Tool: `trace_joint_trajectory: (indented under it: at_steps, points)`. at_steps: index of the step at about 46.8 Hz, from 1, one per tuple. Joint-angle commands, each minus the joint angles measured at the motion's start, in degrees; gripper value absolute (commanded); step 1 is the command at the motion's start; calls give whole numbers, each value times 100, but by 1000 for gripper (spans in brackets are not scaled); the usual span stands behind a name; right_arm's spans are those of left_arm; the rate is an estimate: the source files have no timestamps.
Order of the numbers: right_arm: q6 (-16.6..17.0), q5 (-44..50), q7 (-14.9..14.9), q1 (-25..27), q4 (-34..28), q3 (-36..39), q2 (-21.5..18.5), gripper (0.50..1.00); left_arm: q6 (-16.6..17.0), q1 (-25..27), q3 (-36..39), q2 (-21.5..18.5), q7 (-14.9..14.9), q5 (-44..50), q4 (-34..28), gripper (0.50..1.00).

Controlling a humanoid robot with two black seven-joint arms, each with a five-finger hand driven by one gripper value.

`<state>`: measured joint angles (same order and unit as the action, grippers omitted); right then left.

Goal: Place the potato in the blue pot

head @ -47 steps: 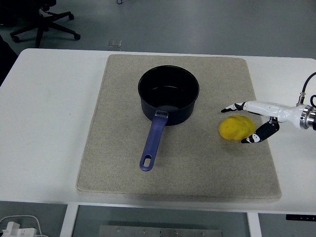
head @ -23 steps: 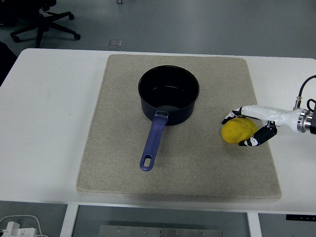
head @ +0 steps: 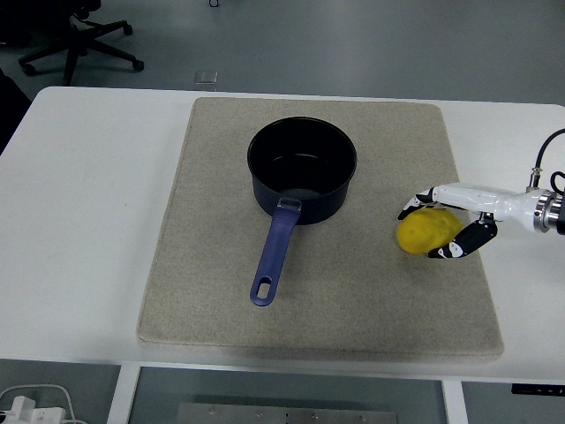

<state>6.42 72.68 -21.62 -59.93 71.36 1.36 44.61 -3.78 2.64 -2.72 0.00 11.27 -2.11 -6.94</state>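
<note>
The yellow potato [head: 425, 230] lies on the right part of the beige mat [head: 212, 300]. My right hand [head: 432, 230] comes in from the right edge and is shut on the potato, fingers curled over its top and far side, thumb against its near side. The blue pot [head: 301, 170] stands upright and empty at the mat's middle back, left of the potato, its blue handle [head: 273, 254] pointing toward the near edge. My left arm is out of view.
The mat covers the middle of the white table [head: 79, 221]. A black office chair base [head: 79, 40] stands on the floor beyond the table's far left. White cables [head: 31, 406] lie below the near left edge.
My right hand's fingers closed from spread around the potato to curled on it. The potato shifted slightly toward the near right.
</note>
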Motion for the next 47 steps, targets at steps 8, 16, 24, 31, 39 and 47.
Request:
trace_joint_trajectory:
  at_steps: [8,16,24,31,39,47]
  points:
    - [9,-53,0,-133,0,13,56,500,0,0,0,0,-2,0,0,994]
    - [79,-114,0,-326,-52,31,74,500,0,0,0,0,-2,0,0,994]
    - [202,-158,-18,-651,-88,75,232,500,0,0,0,0,-2,0,0,994]
    - [422,-290,-18,-1073,-140,101,337,500,0,0,0,0,-2,0,0,996]
    - [703,-580,-18,-1706,-316,101,390,500,0,0,0,0,7,0,0,994]
    - [940,-835,-26,-2259,-527,93,320,500,0,0,0,0,-2,0,0,994]
